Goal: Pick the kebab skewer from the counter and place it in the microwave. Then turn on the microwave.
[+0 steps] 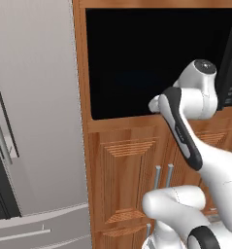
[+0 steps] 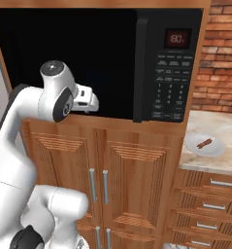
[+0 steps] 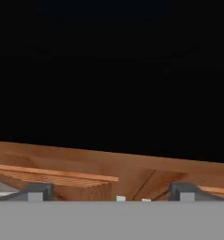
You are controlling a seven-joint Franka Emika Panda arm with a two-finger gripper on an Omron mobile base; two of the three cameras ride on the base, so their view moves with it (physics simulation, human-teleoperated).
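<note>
1. Our tool (image 2: pixel 91 102) hangs spread and empty before the microwave (image 2: pixel 112 58) door.
2. The skewer (image 2: pixel 204 143) lies on a plate (image 2: pixel 205 146) on the counter (image 2: pixel 219 160), well off to our right and lower.
3. Its long axis slants across the plate.

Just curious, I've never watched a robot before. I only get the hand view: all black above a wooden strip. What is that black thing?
Observer: That's the glass door of the large black built-in microwave. Its red display glows at its upper right.
Operator: Where's the food?
Observer: The thin kebab skewer lies on a pale round plate on the beige stone counter, to the right of the microwave and lower.
Operator: Is the pincer near it?
Observer: No. The pincer is at the door's lower edge, well left of the plate.
</note>
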